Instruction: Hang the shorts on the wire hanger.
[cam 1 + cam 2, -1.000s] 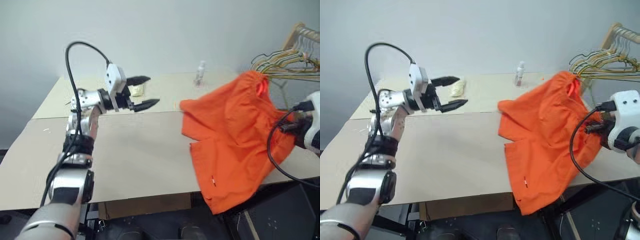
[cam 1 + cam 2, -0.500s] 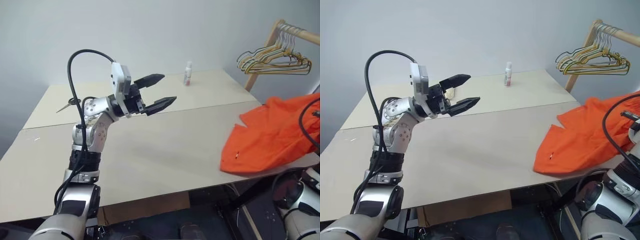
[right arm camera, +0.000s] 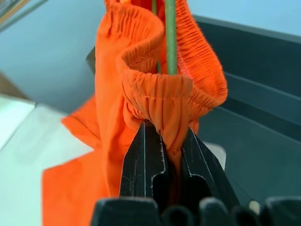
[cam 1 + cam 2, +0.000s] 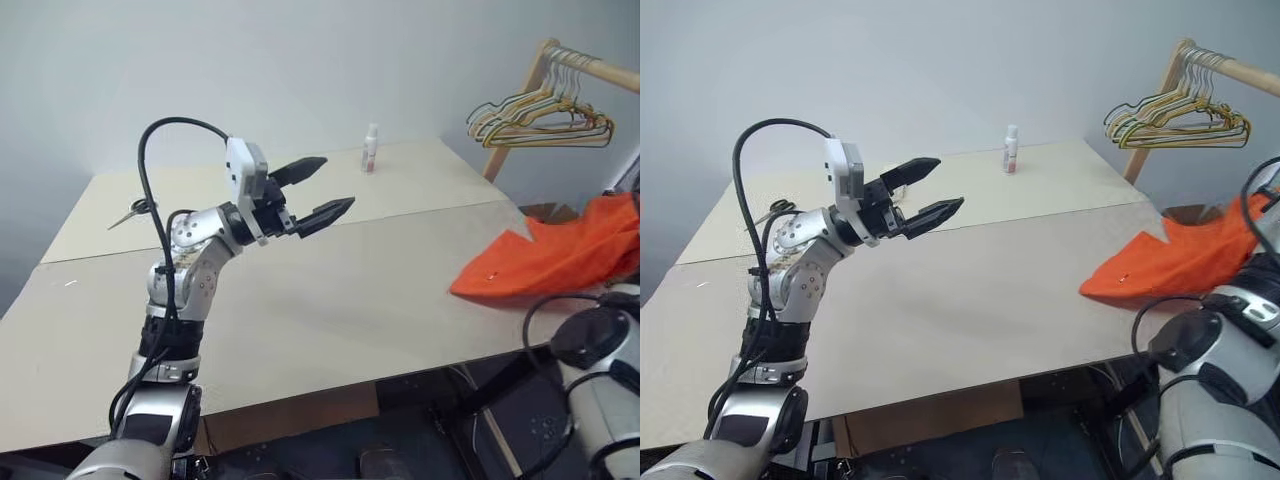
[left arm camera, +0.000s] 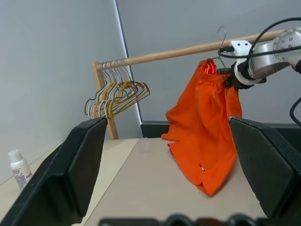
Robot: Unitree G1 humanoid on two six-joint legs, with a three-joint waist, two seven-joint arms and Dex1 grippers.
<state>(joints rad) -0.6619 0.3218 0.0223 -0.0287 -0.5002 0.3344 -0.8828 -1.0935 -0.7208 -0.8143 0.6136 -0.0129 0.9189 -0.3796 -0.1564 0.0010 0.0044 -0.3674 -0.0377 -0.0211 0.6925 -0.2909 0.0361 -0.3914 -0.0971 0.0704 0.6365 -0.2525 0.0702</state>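
Observation:
The bright orange shorts (image 4: 556, 262) trail off the table's right edge and rise toward the right. In the left wrist view the shorts (image 5: 202, 127) hang by their waistband from my right gripper (image 5: 231, 79), just under a wooden rail. My right gripper (image 3: 165, 128) is shut on the gathered elastic waistband. The thin wire hanger (image 3: 170, 33) runs down into the waistband opening, and its hook (image 5: 220, 36) stands up by the rail. My left gripper (image 4: 336, 181) hovers open and empty above the table's left half, well clear of the shorts.
A bunch of coloured hangers (image 4: 540, 115) hangs on the wooden rail (image 4: 590, 62) at the far right. A small white bottle (image 4: 371, 148) stands at the back of the table (image 4: 350, 300). A small thin object (image 4: 133, 211) lies at the far left edge.
The head camera has turned. My right gripper carried the shorts to the right and up, pulling most of the cloth off the table. The left gripper shifted slightly toward the middle of the table and stayed open.

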